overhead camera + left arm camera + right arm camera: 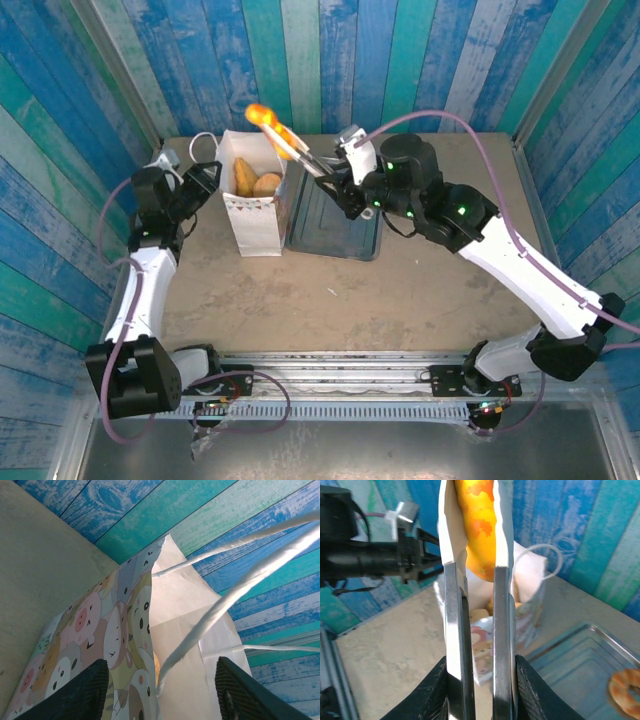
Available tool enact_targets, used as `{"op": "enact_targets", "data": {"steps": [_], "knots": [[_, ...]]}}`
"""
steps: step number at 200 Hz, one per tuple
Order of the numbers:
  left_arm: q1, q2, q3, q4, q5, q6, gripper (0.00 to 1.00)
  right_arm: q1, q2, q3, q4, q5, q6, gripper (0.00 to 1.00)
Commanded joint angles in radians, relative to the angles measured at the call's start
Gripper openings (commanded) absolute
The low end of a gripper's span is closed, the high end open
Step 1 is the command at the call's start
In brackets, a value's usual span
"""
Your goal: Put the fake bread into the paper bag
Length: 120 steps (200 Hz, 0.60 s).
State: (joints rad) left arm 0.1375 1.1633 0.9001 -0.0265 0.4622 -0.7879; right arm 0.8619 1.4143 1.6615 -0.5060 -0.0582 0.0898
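Observation:
My right gripper (345, 182) (480, 680) is shut on a pair of metal tongs (296, 150) (453, 630). The tongs pinch a glossy orange-yellow pastry (262, 116) (478, 525), held in the air above the back rim of the white paper bag (255, 215) (532, 605). Two golden pastries (256, 180) lie inside the bag. A ring doughnut (626, 692) rests on the grey tray (335, 220) (580, 655). At the bag's left side my left gripper (203, 180) (162, 690) stands open, with the bag wall (125, 630) and a cord handle (225, 605) between its fingers (82, 695).
The tray lies right beside the bag on the beige table (400, 290). Blue and green plank walls (330, 60) close in the back and both sides. A loose cord loop (203, 140) sticks out behind the bag.

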Motion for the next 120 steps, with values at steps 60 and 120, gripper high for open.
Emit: {"op": "enact_targets", "data": {"steps": [60, 120], "knots": [[0.0, 0.044, 0.003, 0.079, 0.054, -0.009, 0.42, 0.042, 0.216, 0.171, -0.027, -0.005, 0.046, 0.3], [0.0, 0.058, -0.004, 0.096, 0.067, -0.013, 0.33, 0.055, 0.361, 0.295, -0.133, 0.089, 0.021, 0.31]]}}
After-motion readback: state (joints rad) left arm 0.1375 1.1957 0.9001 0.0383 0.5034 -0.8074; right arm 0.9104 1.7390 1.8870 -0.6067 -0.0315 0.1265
